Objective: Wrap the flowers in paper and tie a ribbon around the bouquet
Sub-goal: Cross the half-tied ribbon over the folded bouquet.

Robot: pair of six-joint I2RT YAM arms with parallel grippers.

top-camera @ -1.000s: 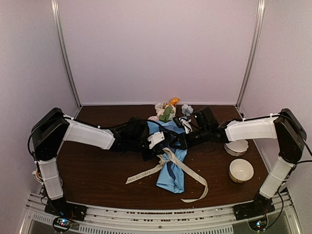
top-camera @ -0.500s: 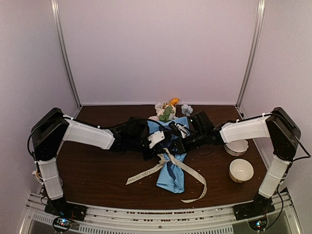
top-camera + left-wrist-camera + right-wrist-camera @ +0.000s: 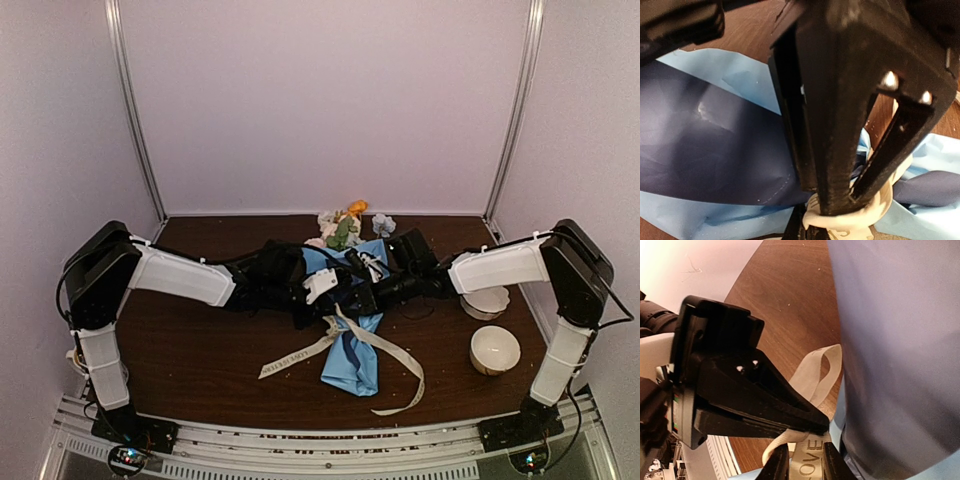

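Bouquet (image 3: 352,350): blue paper cone, mid-table (image 3: 200,350), blooms (image 3: 345,228) toward far wall. Ribbon (image 3: 388,350) looped round waist, tails trailing toward near edge. Left gripper (image 3: 815,426) clamped on ribbon at knot. Right gripper (image 3: 805,465) slightly apart, lettered ribbon between.

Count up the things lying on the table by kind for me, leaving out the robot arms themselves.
bouquet in blue paper: 1
ribbon: 1
white bowls: 2
Total: 4
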